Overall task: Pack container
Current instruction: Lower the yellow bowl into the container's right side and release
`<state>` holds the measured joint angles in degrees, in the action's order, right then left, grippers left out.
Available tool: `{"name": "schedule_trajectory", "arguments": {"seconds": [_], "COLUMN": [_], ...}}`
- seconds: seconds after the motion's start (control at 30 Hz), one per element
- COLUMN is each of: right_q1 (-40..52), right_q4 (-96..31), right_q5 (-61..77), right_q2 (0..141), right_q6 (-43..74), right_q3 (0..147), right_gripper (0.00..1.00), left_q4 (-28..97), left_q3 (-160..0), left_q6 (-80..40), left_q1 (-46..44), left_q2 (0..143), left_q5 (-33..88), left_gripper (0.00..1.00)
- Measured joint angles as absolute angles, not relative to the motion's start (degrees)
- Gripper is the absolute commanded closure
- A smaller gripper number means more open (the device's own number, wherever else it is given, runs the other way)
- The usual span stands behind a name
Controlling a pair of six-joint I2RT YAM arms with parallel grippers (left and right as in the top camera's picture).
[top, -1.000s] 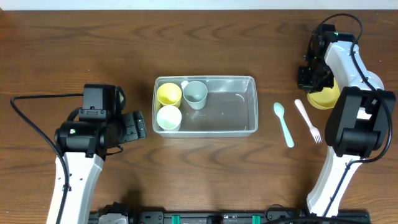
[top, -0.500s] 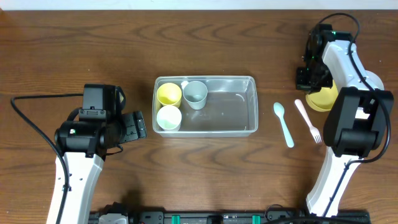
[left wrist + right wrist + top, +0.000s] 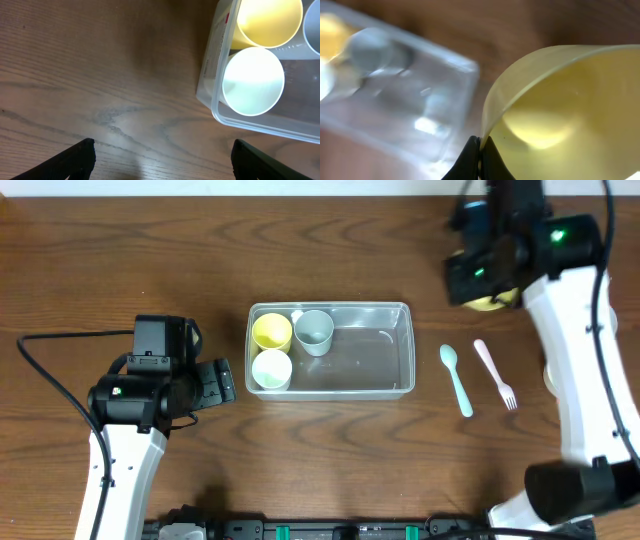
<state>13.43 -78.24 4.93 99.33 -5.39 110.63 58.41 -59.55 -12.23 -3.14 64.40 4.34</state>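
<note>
Dark wooden worktop (image 3: 120, 250), and three cups are bunched tight together: yellow cup (image 3: 271, 331) at the back, white cup (image 3: 271, 369) right in front of it, touching, grey cup (image 3: 314, 331) just beside the yellow one, all upright and open-side up. Over to the right, a mint spoon (image 3: 456, 379) and a pink fork (image 3: 496, 374) lie nearly parallel, close but apart, fork tines pointing towards the near edge. There's a yellow bowl (image 3: 560, 110), its thin rim tilted and looming large in the right wrist view.
</note>
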Motion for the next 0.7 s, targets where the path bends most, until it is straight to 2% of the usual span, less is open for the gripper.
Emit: {"name": "schedule_trajectory", "arguments": {"seconds": [0.17,0.33,0.7], "right_q1": [22.94,28.97,31.16], "right_q4": [-78.91,-74.48,-59.16], "right_q5": [5.82,5.80,5.21], "right_q2": [100.97,102.02,102.06], "right_q6": [-7.64,-7.49,-6.02], "right_q3": [109.58,104.49,86.08], "right_gripper": [0.99,0.99,0.99], "left_q4": [58.41,58.41,58.41], "left_q3": [-59.55,-59.55,-59.53], "left_q6": [-12.23,-12.23,-12.23], "left_q1": [-3.14,-3.14,-3.14], "left_q2": [64.40,64.40,64.40], "left_q5": [4.34,4.34,4.36], "left_gripper": [0.13,0.13,0.13]}}
